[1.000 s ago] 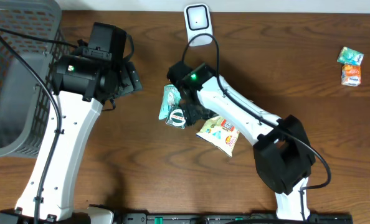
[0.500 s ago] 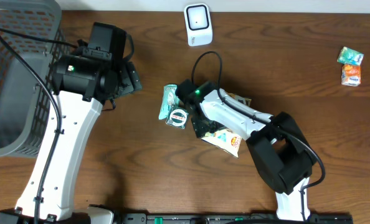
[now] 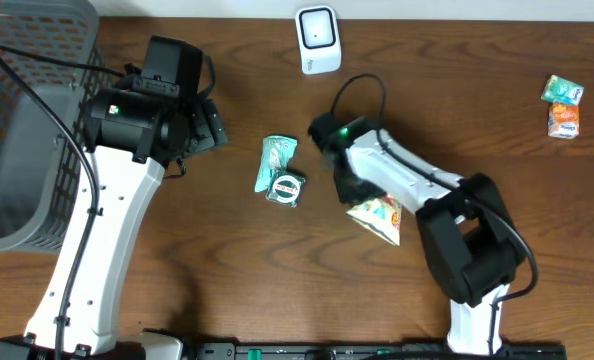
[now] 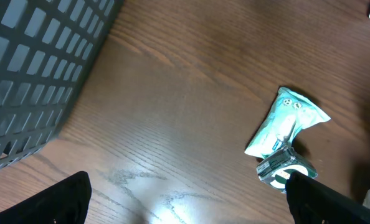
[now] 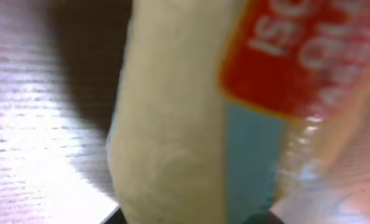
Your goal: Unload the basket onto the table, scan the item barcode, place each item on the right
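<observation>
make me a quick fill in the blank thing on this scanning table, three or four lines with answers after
1. At the left end of the table stands a grey ___.
2. The left gripper hangs ___, holding nothing.
3. The right gripper grips the snack bag, well short of the white ___ at the far edge.
4. In the far right corner lie ___ small packets.

Missing words: basket; open; scanner; two.
</observation>
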`<state>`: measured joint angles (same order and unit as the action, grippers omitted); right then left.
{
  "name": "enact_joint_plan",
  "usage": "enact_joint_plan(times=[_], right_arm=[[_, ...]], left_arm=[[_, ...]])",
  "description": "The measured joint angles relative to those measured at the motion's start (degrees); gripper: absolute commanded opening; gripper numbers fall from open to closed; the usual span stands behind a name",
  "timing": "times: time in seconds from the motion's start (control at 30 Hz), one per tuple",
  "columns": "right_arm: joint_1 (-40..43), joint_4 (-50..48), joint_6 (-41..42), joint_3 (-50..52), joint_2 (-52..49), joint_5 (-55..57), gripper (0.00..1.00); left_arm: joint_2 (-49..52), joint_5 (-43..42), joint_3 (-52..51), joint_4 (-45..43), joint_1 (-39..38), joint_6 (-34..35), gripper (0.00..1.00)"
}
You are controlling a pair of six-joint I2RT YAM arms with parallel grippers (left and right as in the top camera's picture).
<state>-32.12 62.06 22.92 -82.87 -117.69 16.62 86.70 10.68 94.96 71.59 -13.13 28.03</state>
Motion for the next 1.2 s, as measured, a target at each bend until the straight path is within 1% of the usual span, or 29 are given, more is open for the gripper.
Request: enact_joint_plan(times=[0.03,0.1,0.17,0.27,0.37,0.57,0.67,0.77,0.8,0.87,0.9,0.93,0.97,1.0,1.03,1.07,1.2], right_arm=[[0.59,0.57,-0.48,-0.66,0.02,-0.68,0.01],[2.36,2.54,-1.88,-2.64,0.09,-2.34,0.01],[4.98,2.8,-4.35,-4.98,0.7,-6.71,0.01],[9.25,1.51,-9.38,-8.44,1.25,-16.98,0.01],[14.05,0.92,-15.93,-10.19,3.08,-32.02,0.01],[22.08,1.57,-26.29,-10.45,6.47,-57.0,0.01],[24.72,0.85,-29.18,-9.03,6.49,-64.59,0.01],[26.47,-1.99,-30.69,-4.15,6.54,-68.85,0.03],[26.73,-2.69,-30.86,-3.15,6.54,-69.22,0.07],[28.0,-6.38,-31.36,2.67,6.49,-70.58,0.13],[28.44,-7.63,-31.43,4.66,6.49,-70.82,0.18],[29.07,-8.76,-31.5,6.64,6.49,-70.84,0.27],[29.83,-9.35,-31.3,8.17,6.49,-70.42,0.38],[30.6,-9.49,-31.1,8.92,6.49,-69.59,0.58],[31.54,-9.4,-30.56,9.4,6.49,-68.43,0.76],[32.54,-9.33,-29.97,9.51,6.49,-66.97,0.8],[37.44,-4.87,-29.07,8.11,6.49,-60.15,0.8]], left_arm=[[0.0,0.0,0.0,0.02,0.0,0.0,0.98],[0.0,0.0,0.0,0.02,0.0,0.0,0.98],[0.0,0.02,0.0,0.04,0.0,0.0,0.98],[0.0,0.0,0.0,0.02,0.0,0.0,0.98],[0.0,0.0,0.0,0.04,0.0,0.0,0.98],[0.0,0.0,0.0,0.02,0.0,0.0,0.98],[0.0,0.0,0.0,0.02,0.0,0.0,0.98],[0.0,0.0,0.0,0.02,0.0,0.0,0.98],[0.0,0.0,0.0,0.02,0.0,0.0,0.98],[0.0,0.0,0.0,0.04,-0.02,0.0,0.98],[0.0,0.0,0.0,0.0,0.0,0.0,0.98],[0.0,0.02,0.0,0.04,0.0,0.0,0.98],[0.0,0.0,0.0,0.04,0.0,0.0,0.98],[0.0,0.02,0.0,0.0,0.0,0.0,0.98],[0.0,0.0,0.0,0.04,0.0,0.0,0.98],[0.0,0.0,0.0,0.02,0.0,0.0,0.98],[0.0,0.0,0.0,0.02,0.0,0.0,0.98]])
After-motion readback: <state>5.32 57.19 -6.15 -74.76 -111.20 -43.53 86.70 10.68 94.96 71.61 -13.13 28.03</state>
